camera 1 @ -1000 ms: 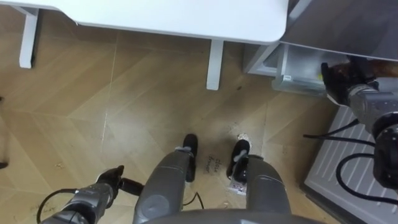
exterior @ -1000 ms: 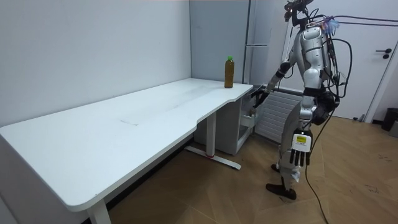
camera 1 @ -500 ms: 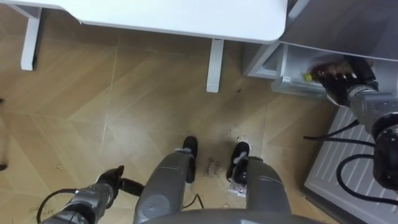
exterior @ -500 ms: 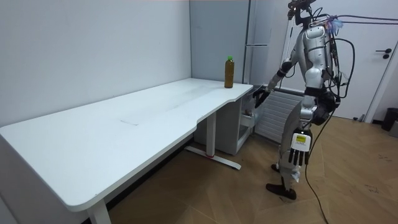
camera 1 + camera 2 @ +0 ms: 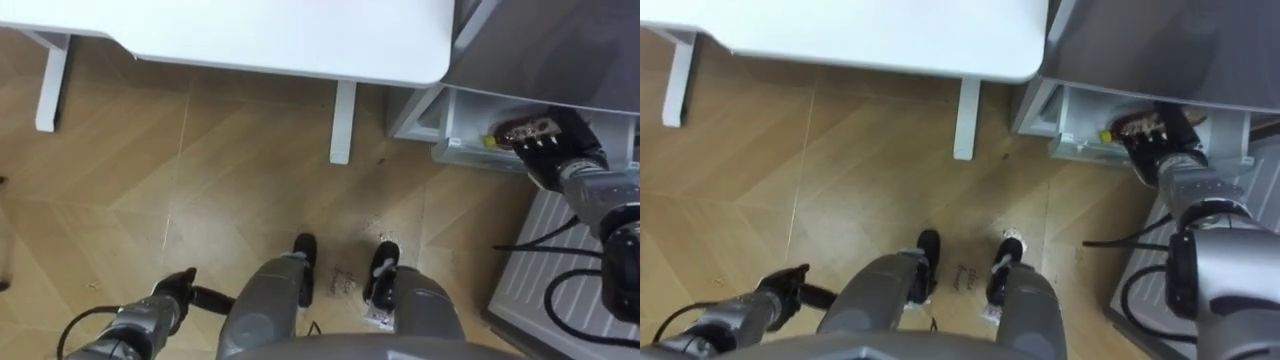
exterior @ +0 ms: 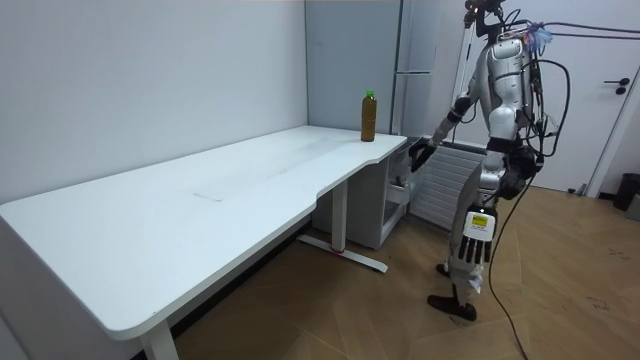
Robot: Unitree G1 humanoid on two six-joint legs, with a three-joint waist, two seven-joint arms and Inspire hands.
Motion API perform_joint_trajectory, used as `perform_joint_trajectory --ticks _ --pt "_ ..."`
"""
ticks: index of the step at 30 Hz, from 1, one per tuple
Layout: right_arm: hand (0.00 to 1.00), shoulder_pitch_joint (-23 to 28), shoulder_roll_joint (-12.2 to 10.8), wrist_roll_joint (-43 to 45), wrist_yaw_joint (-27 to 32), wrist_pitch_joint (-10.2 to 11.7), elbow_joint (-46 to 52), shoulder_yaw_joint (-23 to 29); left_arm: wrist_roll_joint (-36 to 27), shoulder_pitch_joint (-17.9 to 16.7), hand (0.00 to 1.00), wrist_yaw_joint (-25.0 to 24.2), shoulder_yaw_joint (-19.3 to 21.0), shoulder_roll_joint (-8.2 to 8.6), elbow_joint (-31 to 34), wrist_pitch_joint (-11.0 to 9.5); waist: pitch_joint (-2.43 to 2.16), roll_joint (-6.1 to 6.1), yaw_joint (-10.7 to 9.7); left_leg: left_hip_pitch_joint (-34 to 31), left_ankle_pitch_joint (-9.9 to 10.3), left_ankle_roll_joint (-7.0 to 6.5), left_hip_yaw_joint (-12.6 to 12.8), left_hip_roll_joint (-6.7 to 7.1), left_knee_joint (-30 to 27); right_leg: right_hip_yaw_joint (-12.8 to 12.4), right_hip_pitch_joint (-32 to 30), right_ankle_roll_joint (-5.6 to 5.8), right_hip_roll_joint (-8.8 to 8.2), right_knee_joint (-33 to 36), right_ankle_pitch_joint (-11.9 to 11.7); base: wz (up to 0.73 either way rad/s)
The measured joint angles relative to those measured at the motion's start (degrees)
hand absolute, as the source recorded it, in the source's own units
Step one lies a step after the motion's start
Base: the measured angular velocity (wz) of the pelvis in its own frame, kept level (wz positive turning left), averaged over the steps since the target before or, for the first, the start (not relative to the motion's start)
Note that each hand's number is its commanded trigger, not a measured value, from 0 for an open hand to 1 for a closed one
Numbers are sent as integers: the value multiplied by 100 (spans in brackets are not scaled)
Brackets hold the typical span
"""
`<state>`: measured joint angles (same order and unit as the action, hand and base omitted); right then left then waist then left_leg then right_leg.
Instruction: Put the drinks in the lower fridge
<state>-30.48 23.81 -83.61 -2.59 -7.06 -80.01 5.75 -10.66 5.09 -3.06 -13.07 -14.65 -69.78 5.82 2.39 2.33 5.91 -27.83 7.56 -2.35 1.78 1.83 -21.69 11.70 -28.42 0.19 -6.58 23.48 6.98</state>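
At the mouth of the grey fridge's open lower compartment (image 5: 462,118), the right hand (image 5: 550,150) is open over a brown, yellow-capped drink bottle (image 5: 512,132) lying sideways, apparently set down inside. Well away from the fridge, the left hand (image 5: 160,305) hangs relaxed. A second brown, green-capped bottle (image 6: 368,116) stands on the white table (image 6: 200,200) beside the fridge, so about half the job is left.

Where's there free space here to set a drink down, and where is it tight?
The white desk is bare on top from its near corner up to the green-capped bottle at the fridge end. It is crowded at the lower fridge compartment, where the right hand is open over a yellow-capped bottle at the opening. The left hand hangs idle.
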Motion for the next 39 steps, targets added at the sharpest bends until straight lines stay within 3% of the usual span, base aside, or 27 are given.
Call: perform_joint_trajectory --ticks 3,5,8,12,15,17,21,25,29,33,39 --pt "0 296 4 168 -189 0 0 1 9 -52 0 -11 205 -4 -5 -28 -23 -4 -4 316 5 7 1 -27 158 3 339 13 56 -228 -25 -4" --pt "0 498 11 280 -336 8 -5 0 6 -170 0 -3 409 -5 0 -98 -82 -30 -90 526 8 9 -7 -31 273 28 575 29 75 -380 -40 0" --pt "0 866 5 487 -546 5 -1 4 19 -249 0 3 442 -7 36 -124 -121 -21 -143 824 9 9 -14 -21 440 56 860 51 78 -514 -37 0" --pt "0 1361 -5 626 -767 5 37 9 73 -346 0 -21 793 -4 97 -192 -147 -12 -156 1117 13 13 -10 -36 597 45 1173 75 124 -725 -51 -1" --pt "0 1789 -118 754 -909 6 51 11 147 -568 0 24 1090 -8 184 -241 -171 -8 -167 1421 65 36 13 -78 695 39 1519 81 192 -942 -82 -8" --pt "0 2195 -303 752 -984 10 281 3 152 -712 0 50 1258 6 229 -260 -220 44 -204 1606 75 46 59 -101 830 27 1650 75 214 -1001 -74 -10" --pt "0 2633 -507 979 -1139 9 269 2 288 -918 0 181 1356 34 346 -282 -226 64 -271 1998 100 79 39 -117 1012 20 2033 82 267 -1201 -56 -3" --pt "0 2888 -737 1441 -1321 109 286 -6 282 -1161 0 291 1414 88 401 -433 -218 65 -406 2309 120 104 43 -124 1160 4 2351 93 300 -1332 -21 -1" --pt "0 3089 -946 2267 -1379 222 221 -122 284 -1137 0 417 1522 269 413 -554 -207 51 -424 2556 144 102 38 -122 1258 -1 2573 115 309 -1397 3 -1" --pt "0 3231 -1089 2813 -1380 224 225 -215 241 -1143 0 417 1521 319 409 -580 -197 30 -437 2679 165 103 37 -127 1301 -2 2727 118 324 -1484 6 0" --pt "0 3293 -1139 4898 -1298 221 186 -293 242 -1187 0 513 1871 443 343 -576 -188 -2 -417 2889 221 97 65 -126 1318 -55 2902 144 330 -1484 46 -3"
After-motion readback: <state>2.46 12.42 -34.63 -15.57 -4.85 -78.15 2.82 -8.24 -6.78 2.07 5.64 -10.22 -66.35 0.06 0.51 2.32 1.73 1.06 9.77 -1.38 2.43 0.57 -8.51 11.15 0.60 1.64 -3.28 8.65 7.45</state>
